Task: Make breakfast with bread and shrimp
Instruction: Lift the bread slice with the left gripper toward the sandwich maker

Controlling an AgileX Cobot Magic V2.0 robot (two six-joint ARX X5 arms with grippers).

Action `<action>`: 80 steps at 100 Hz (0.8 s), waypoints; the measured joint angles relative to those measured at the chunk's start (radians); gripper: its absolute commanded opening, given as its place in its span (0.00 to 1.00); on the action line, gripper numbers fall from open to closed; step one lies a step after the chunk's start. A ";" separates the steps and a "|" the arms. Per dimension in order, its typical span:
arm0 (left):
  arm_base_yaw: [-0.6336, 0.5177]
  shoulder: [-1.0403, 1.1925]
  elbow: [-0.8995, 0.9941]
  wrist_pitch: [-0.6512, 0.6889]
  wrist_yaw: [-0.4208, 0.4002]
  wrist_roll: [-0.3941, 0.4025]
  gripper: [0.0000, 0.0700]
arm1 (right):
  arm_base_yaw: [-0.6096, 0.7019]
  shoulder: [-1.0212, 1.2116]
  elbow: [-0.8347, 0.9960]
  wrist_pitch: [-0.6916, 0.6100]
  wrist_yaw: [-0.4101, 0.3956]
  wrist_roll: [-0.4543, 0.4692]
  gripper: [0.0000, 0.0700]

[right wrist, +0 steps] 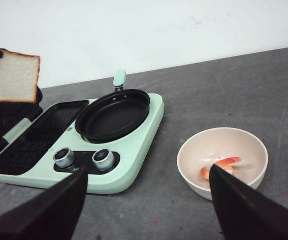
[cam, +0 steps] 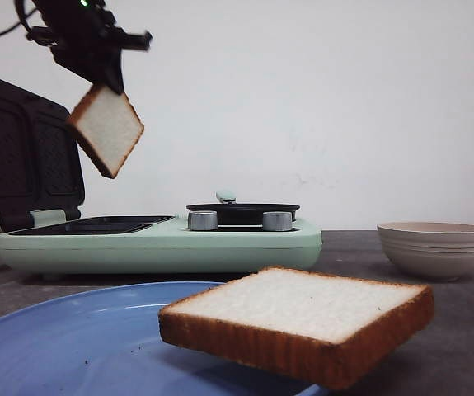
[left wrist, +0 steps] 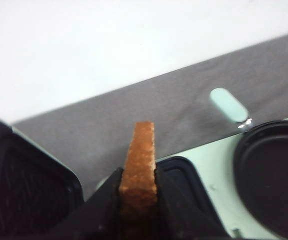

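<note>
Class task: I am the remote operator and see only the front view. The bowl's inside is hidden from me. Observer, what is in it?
Observer: The right wrist view shows the shrimp lying in the bowl, orange-red pieces on its floor.
Operator: Is the right gripper holding anything?
Observer: No. The right gripper is open and empty, its fingers spread in front of the bowl.
Operator: How does the left gripper hold the raised bread?
Observer: The left gripper is shut on the bread slice, pinching its two faces, with the crust edge pointing away.
Operator: Is the round pan empty?
Observer: Yes, the black pan holds nothing.
</note>
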 measured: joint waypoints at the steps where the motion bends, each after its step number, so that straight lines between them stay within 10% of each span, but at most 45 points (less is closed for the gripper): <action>1: -0.002 0.005 0.003 0.000 -0.005 0.008 0.00 | 0.000 0.000 0.000 0.000 0.000 0.000 0.68; 54: -0.074 0.172 0.022 0.073 -0.250 0.451 0.00 | 0.000 0.000 0.000 -0.005 0.000 -0.018 0.68; 80: -0.071 0.180 0.022 0.097 -0.234 0.574 0.00 | 0.021 0.000 0.000 -0.025 0.026 -0.034 0.68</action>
